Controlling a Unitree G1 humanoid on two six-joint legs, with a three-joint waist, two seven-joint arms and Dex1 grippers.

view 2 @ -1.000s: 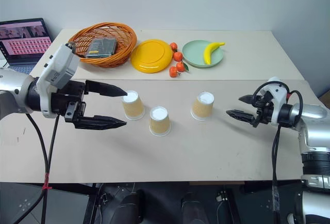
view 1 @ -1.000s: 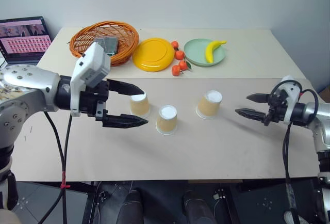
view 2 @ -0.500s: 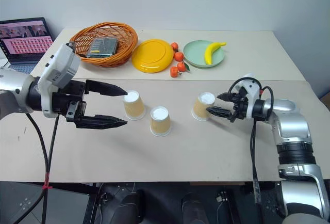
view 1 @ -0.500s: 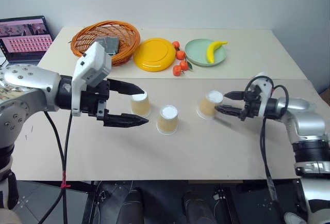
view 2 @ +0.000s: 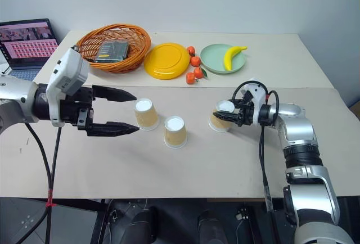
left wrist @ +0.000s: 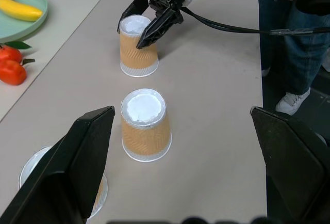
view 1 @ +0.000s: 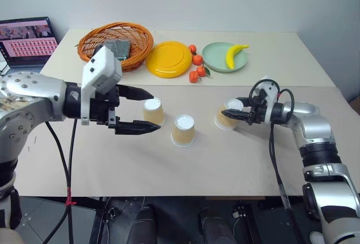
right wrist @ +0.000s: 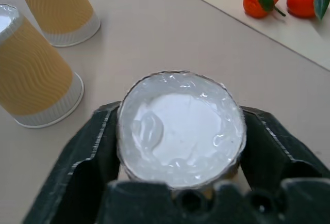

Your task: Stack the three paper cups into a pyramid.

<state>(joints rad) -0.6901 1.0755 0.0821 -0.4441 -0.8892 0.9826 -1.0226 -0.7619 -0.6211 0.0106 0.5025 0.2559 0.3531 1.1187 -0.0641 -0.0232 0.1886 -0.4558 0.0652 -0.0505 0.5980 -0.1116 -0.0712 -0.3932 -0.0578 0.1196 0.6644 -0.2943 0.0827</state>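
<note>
Right gripper [view 1: 232,114] pinched the right cup [view 1: 228,114]; left gripper [view 1: 145,109] hung spread beside the left cup [view 1: 153,112].

Head views: three cups stood upside down in a loose row on the near table [view 1: 225,159], the mid cup [view 1: 182,130] a little nearer than the other two. The right fingers were pressed on the right cup's upper sides. The left fingers stood wide apart just left of the left cup, not touching it. Far back lay a basket [view 1: 115,41], a yellow plate [view 1: 167,58], tangerines [view 1: 196,64] and a banana [view 1: 234,55] on a green plate [view 1: 216,58]; a laptop [view 1: 27,40] sat far left.
Left wrist view: the mid cup [left wrist: 145,125] stood between the spread fingers [left wrist: 67,172], with the right gripper [left wrist: 138,30] clamped on the cup [left wrist: 137,46] beyond.
Right wrist view: both fingers [right wrist: 90,152] pressed the held cup [right wrist: 180,128] just under its white base; the other two cups [right wrist: 36,77] stood beyond.
</note>
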